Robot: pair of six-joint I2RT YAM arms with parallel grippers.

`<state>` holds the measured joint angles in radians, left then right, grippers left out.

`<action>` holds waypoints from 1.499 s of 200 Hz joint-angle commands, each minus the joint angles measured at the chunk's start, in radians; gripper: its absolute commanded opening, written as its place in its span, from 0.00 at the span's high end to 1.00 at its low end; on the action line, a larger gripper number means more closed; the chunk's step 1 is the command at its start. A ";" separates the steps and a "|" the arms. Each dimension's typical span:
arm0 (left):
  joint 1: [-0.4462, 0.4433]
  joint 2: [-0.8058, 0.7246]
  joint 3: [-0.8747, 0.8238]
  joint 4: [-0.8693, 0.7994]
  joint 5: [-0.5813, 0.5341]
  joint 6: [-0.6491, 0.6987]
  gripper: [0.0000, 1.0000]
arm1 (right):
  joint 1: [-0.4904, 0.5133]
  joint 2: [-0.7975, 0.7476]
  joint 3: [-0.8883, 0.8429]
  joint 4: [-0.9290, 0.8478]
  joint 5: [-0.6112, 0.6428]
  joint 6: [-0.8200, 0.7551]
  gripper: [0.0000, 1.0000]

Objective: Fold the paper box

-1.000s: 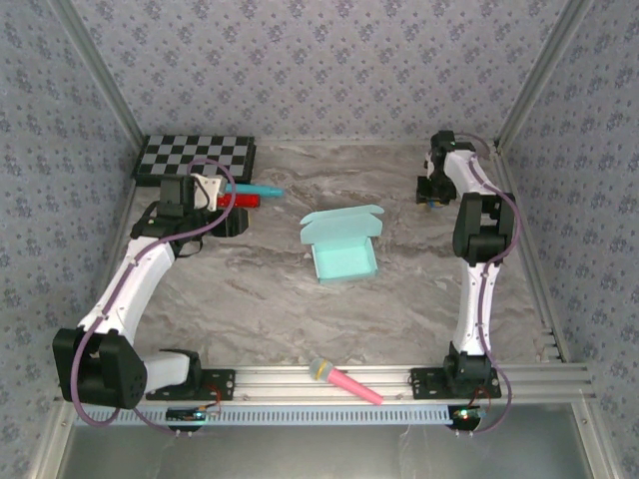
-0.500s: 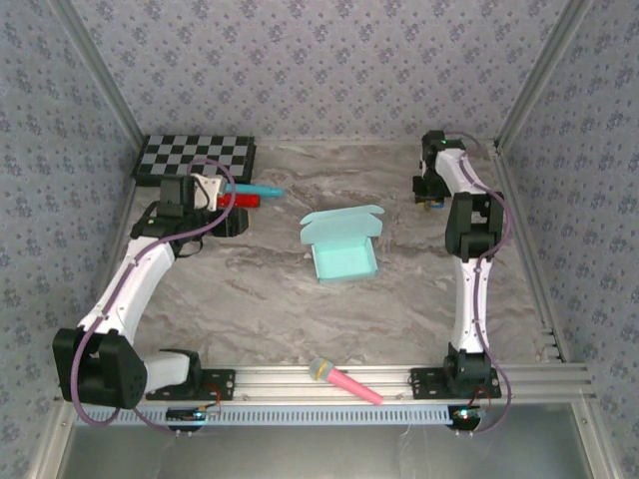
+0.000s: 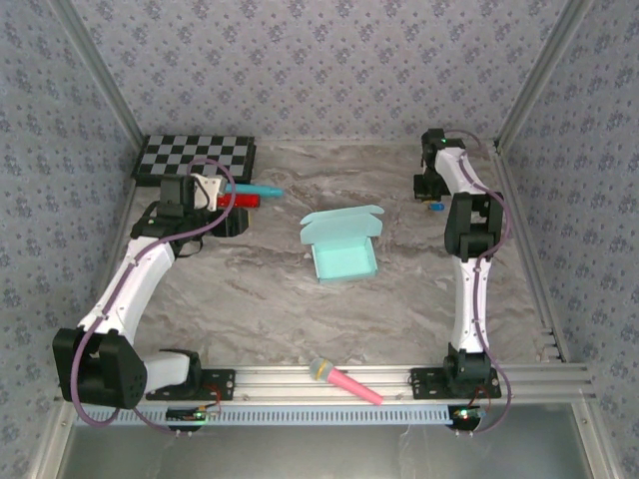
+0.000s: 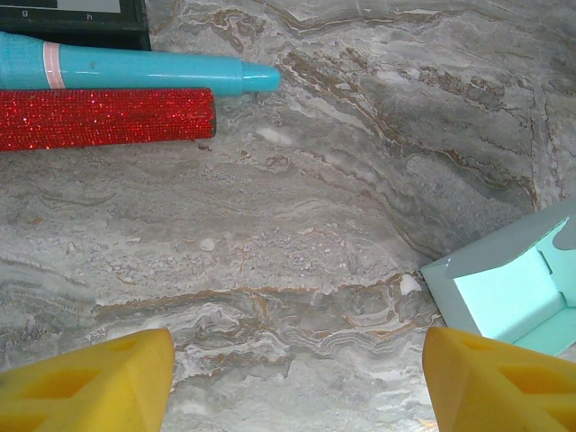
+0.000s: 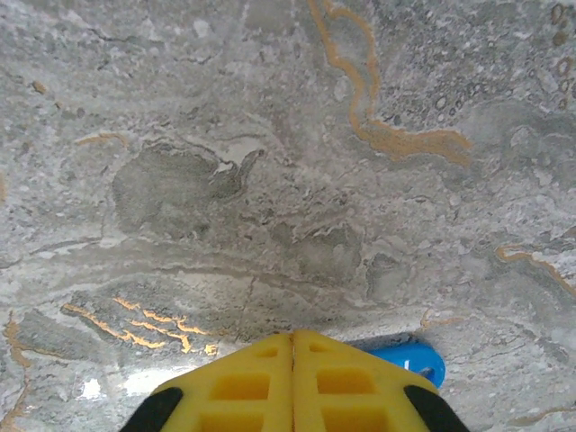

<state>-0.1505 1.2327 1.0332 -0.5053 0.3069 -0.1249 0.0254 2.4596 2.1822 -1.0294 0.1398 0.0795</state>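
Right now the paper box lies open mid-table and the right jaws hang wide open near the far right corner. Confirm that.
One thing is wrong: the right jaws are shut, not wide open. The right wrist view shows their yellow fingers pressed together. The rest holds: the paper box lies open mid-table, those jaws near the far right corner.

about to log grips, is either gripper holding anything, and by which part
Nothing is held. The left gripper is open above the table; the right gripper is shut finger to finger, a small blue thing lying by its tips.
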 commanded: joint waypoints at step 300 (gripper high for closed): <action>0.008 0.002 0.031 -0.006 0.034 -0.016 0.27 | 0.399 -1.227 -1.205 0.465 -0.296 0.153 1.00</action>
<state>-0.1505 1.2327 1.0332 -0.5053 0.3256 -0.1261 0.3737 1.2064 0.9630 -0.6163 -0.1127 0.2256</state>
